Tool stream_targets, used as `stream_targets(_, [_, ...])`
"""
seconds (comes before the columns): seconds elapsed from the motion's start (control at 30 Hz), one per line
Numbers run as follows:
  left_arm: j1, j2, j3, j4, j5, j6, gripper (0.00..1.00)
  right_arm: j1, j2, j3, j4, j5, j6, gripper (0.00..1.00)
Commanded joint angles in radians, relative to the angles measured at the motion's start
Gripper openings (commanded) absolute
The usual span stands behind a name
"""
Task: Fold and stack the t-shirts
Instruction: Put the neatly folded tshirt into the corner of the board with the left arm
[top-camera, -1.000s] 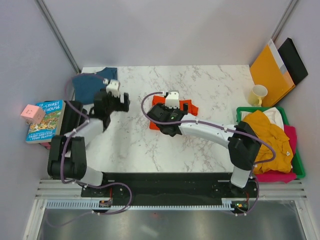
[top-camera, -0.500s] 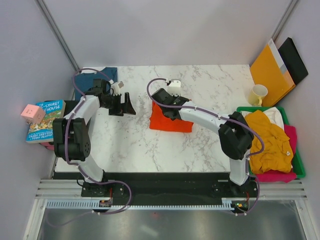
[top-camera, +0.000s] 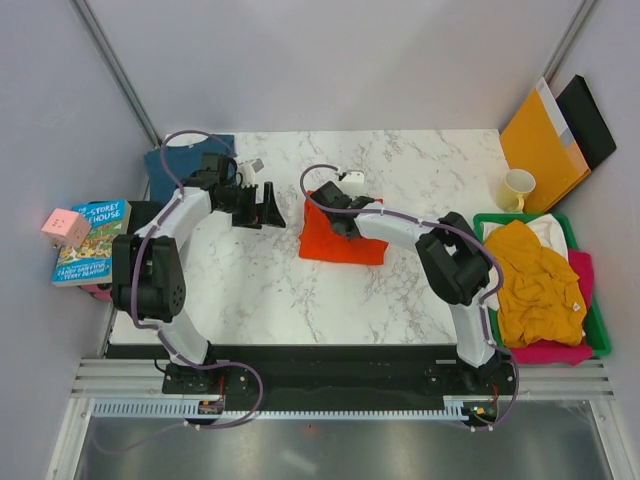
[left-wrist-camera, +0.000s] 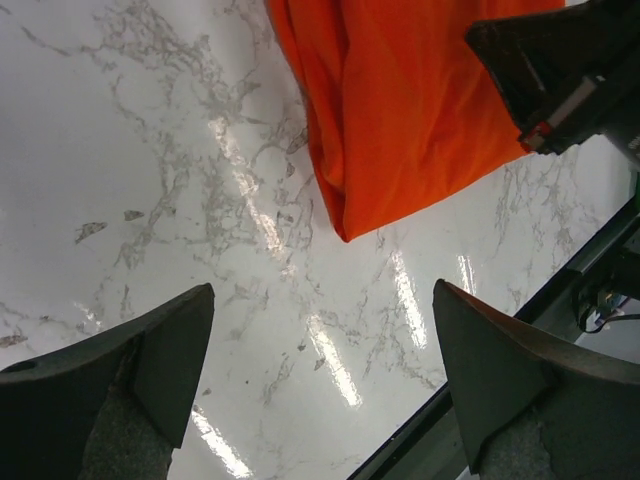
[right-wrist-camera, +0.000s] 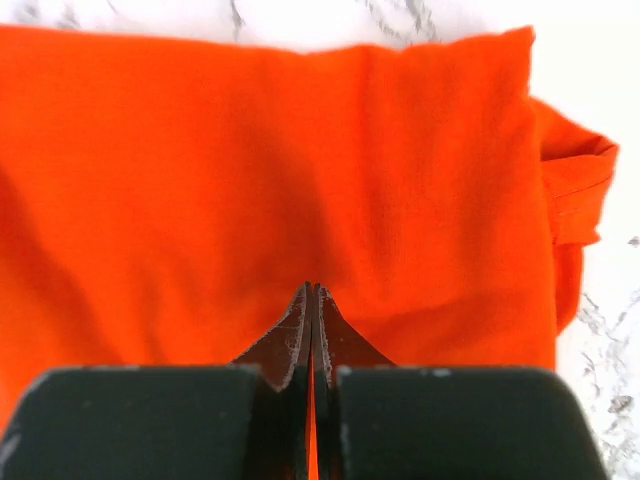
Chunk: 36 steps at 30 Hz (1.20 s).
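Observation:
A bright orange-red t-shirt (top-camera: 345, 243) lies folded into a flat rectangle at the middle of the marble table; it fills the right wrist view (right-wrist-camera: 300, 180) and shows at the top of the left wrist view (left-wrist-camera: 400, 100). My right gripper (top-camera: 338, 212) (right-wrist-camera: 312, 292) is shut, its tips together over the shirt's middle, and no cloth shows pinched between them. To the left of the shirt, above bare marble, my left gripper (top-camera: 272, 208) (left-wrist-camera: 325, 340) hangs open and empty. A dark teal-blue t-shirt (top-camera: 180, 160) lies at the back left corner.
A green bin (top-camera: 480, 220) at the right holds a mustard yellow shirt (top-camera: 535, 280), a pink one (top-camera: 560, 350) and a white one (top-camera: 545, 228). A mug (top-camera: 517, 188), an orange envelope (top-camera: 540, 140) and a black folder (top-camera: 590, 120) stand behind it. A book (top-camera: 88, 240) and a pink cube (top-camera: 65, 228) lie off the left edge.
The right gripper has shut and moved down to the shirt's middle. The orange-red shirt is still a flat rectangle. The left gripper swung right toward the shirt.

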Motion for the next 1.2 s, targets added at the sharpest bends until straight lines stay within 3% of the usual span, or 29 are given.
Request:
stream_targets(0.0, [-0.05, 0.024, 0.058, 0.087, 0.025, -0.04, 0.93, -0.027, 0.055, 0.007, 0.043, -0.041, 0.018, 0.0])
stream_targets(0.3, [-0.121, 0.148, 0.072, 0.133, 0.062, -0.091, 0.91, -0.044, 0.096, 0.004, 0.045, -0.08, 0.035, 0.0])
stream_targets(0.57, [-0.216, 0.253, 0.12, 0.162, -0.067, -0.106, 0.89, -0.043, 0.089, -0.017, 0.045, -0.087, 0.047, 0.0])
stream_targets(1.17, [-0.233, 0.319, 0.152, 0.3, -0.085, -0.204, 0.86, -0.044, 0.075, -0.07, 0.069, -0.104, 0.067, 0.0])
